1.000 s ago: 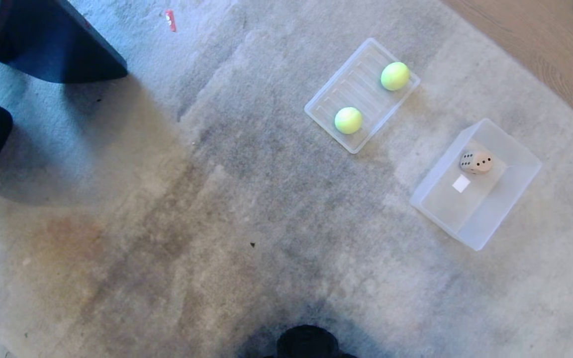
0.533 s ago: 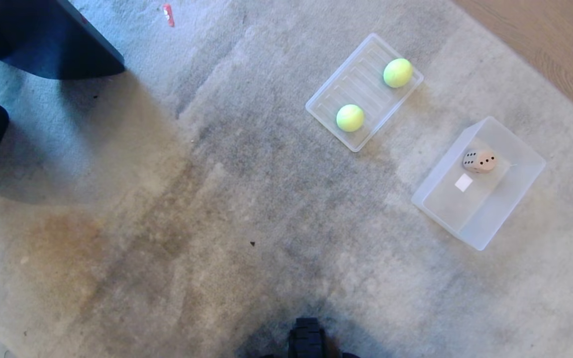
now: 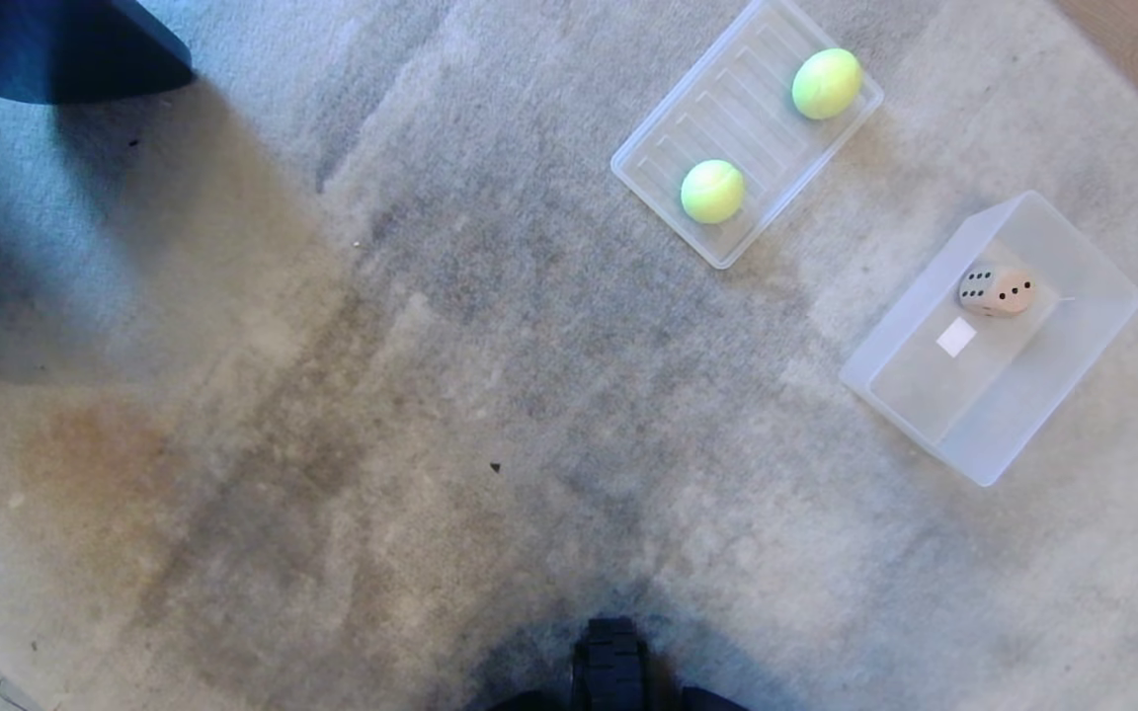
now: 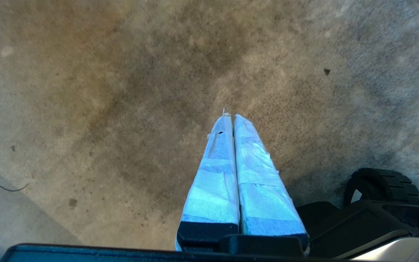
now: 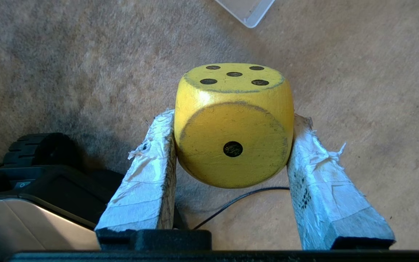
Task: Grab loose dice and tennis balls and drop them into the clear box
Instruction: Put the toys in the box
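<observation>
I'm carrying the yellow die [image 5: 233,123] in the right gripper [image 5: 231,125], its taped fingers pressing two opposite flat faces, half spread around it, above the carpet [image 5: 67,54]. It looks rigid, smooth-painted and light; I judge flat faces grip safest, rounded corners likely slipping. The clear box [image 3: 1073,405] is waiting ahead-right, holding a tan die [image 3: 996,291]. The left gripper [image 4: 230,117] is hanging closed and empty.

Probably a home: stained carpet [image 3: 332,395]
</observation>
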`<state>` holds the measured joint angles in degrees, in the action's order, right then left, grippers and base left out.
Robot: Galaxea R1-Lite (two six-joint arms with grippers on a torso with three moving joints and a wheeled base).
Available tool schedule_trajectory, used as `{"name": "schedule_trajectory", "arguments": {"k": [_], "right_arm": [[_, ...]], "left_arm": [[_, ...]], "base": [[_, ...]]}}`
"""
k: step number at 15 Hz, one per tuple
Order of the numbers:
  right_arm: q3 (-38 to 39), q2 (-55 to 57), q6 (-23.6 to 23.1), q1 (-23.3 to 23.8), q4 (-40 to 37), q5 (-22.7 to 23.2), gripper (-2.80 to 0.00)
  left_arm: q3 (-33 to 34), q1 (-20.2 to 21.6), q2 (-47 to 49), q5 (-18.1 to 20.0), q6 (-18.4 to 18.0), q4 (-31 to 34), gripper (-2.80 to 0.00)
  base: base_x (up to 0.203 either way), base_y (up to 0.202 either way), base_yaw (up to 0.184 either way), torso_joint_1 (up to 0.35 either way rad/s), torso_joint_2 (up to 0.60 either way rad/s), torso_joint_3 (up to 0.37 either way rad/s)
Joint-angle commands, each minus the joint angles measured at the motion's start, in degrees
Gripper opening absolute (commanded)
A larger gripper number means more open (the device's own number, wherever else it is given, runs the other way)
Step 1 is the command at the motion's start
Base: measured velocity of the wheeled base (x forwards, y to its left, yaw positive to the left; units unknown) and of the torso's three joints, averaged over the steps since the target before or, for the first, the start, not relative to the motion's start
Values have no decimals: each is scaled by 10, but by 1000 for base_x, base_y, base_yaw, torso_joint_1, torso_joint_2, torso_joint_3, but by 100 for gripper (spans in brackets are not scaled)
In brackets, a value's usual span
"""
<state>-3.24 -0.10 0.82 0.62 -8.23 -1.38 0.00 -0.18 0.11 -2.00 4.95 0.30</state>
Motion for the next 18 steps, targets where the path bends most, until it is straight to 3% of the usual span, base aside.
{"name": "schedule_trajectory", "arguments": {"k": [1, 8, 12, 15, 18], "right_arm": [[0, 0, 0, 0, 0, 0, -280], [-14, 13, 9, 1, -2, -5, -280], [-100, 226, 56, -2, 23, -3, -280], [-153, 469, 75, -4, 165, -2, -280], [-194, 711, 86, 10, 386, -7, -280]], "left_arm": [[0, 0, 0, 0, 0, 0, -280], [0, 0, 0, -1, 5, 0, -280], [0, 0, 0, -1, 5, 0, -280], [0, 0, 0, -1, 5, 0, -280], [0, 0, 0, -1, 5, 0, -280]], "base": [[0, 0, 0, 4, -1, -203], [0, 0, 0, 2, 3, -136], [0, 0, 0, 0, 0, 0], [0, 0, 0, 0, 0, 0], [0, 0, 0, 0, 0, 0]]}}
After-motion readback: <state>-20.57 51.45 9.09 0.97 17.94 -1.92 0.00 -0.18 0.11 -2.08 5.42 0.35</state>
